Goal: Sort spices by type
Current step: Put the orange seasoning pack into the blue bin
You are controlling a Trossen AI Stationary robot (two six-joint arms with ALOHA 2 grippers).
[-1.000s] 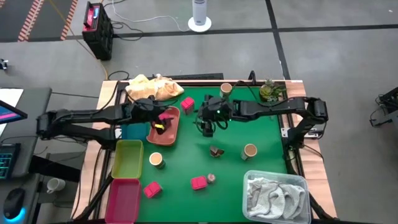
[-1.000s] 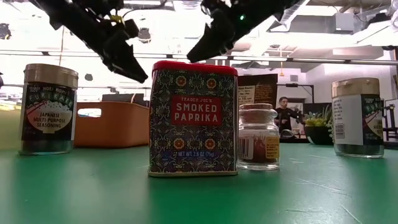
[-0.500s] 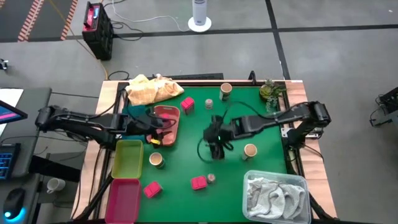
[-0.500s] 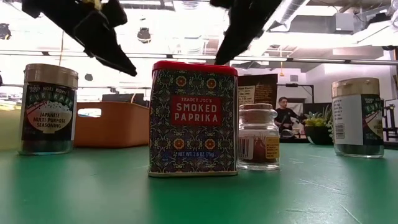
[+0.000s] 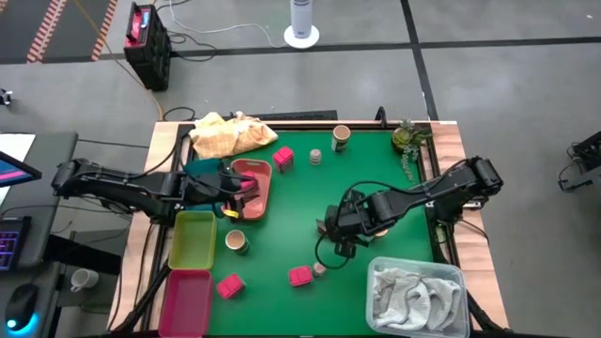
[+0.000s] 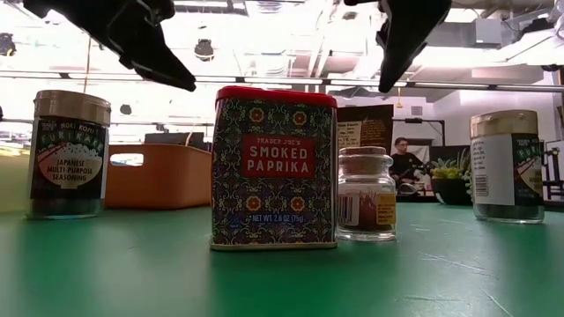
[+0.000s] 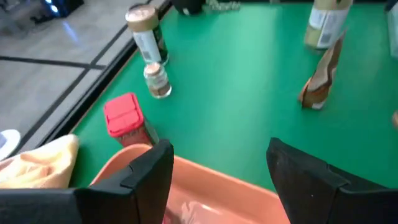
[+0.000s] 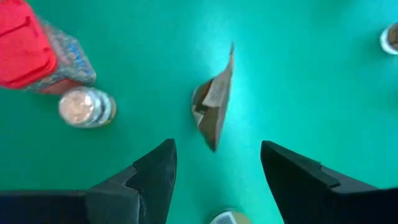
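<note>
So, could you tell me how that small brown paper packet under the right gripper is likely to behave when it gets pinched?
The brown paper packet looks creased and thin-walled, so it will probably crumple rather than resist. It stands on a narrow base, so a nudge may tip it. The right gripper is open above it; a centred close seems safest.

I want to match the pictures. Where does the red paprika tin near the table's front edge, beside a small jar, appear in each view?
High view: the paprika tin is at lower centre, near the front edge.
Low view: the tin is at centre, label readable.
Left wrist view: not in it; the other red tin shows there.
Right wrist view: the tin is in the upper left corner.
Shared landmark: the small jar beside it.
</note>
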